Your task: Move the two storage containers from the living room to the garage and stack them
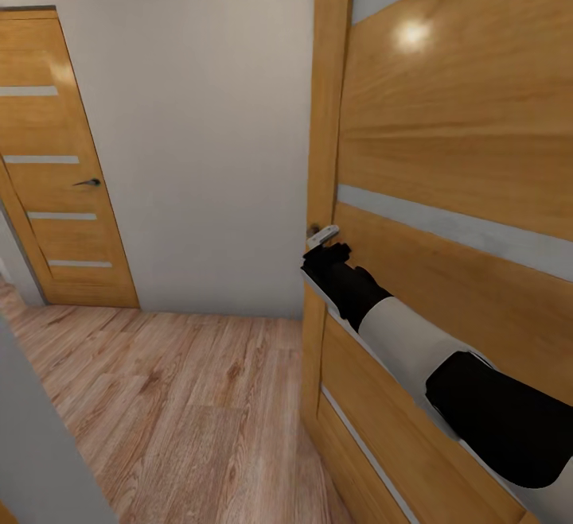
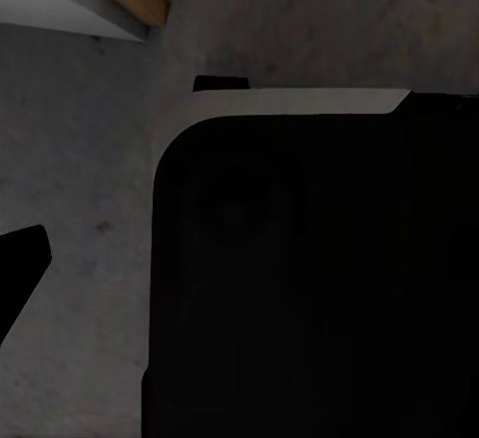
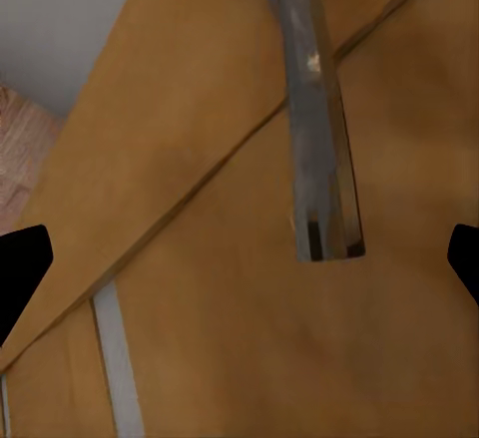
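Here, nearest the head camera, the right arm [image 1: 446, 365] reaches along an orange-brown door [image 1: 461, 142], its right gripper [image 1: 325, 252] at the silver handle [image 1: 322, 234]; its wrist view shows the fingertips [image 3: 20, 268] spread wide around the handle, not clamped. The left gripper's state cannot be told; its camera looks at grey concrete floor [image 2: 80, 179]. Beyond lie wood planks [image 1: 175, 397], a white wall [image 1: 199, 110] and a second door [image 1: 56, 174]. No bins are visible.

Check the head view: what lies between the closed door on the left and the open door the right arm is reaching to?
A bare stretch of white wall, with wood plank floor below it, separates the closed door from the open door. The right end effector sits at the open door's handle.
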Tool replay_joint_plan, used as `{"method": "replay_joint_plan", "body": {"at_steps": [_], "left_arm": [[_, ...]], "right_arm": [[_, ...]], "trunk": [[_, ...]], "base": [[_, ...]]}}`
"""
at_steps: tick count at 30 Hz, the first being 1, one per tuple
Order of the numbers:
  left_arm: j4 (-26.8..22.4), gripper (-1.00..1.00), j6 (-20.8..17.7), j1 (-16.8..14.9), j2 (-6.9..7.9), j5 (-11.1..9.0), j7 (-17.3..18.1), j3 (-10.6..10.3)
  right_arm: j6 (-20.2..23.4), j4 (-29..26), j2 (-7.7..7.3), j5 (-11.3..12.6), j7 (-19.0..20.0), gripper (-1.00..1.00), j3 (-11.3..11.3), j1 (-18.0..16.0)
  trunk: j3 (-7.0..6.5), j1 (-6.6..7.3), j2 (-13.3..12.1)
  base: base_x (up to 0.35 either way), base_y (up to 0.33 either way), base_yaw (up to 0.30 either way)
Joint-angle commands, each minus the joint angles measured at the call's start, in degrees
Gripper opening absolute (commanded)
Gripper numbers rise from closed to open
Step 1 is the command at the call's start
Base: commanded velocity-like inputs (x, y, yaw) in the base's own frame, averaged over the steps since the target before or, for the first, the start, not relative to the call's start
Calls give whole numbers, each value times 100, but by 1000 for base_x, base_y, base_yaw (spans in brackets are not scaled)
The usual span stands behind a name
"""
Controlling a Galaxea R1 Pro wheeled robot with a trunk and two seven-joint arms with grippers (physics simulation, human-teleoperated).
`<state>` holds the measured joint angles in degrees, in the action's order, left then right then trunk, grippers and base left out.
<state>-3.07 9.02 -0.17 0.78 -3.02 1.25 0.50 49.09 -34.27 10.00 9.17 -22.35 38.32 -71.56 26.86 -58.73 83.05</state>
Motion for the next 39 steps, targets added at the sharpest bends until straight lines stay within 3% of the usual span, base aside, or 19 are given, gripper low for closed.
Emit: {"method": "replay_joint_plan", "body": {"at_steps": [1,16,39], "left_arm": [[0,100,13,-1,1,-32,14,3],[1,100,15,-1,0,-7,15,-31],[0,100,21,-1,-1,-32,13,3]], "right_arm": [[31,-7,0,26,-63,100,18,-7],[40,-115,0,-3,-68,100,35,-7],[40,-114,0,-12,-68,100,61,-7]], "trunk": [[7,0,3],[7,0,3],[7,0,3]], "base": [[0,0,0],[120,0,0],[18,-51,0]]}}
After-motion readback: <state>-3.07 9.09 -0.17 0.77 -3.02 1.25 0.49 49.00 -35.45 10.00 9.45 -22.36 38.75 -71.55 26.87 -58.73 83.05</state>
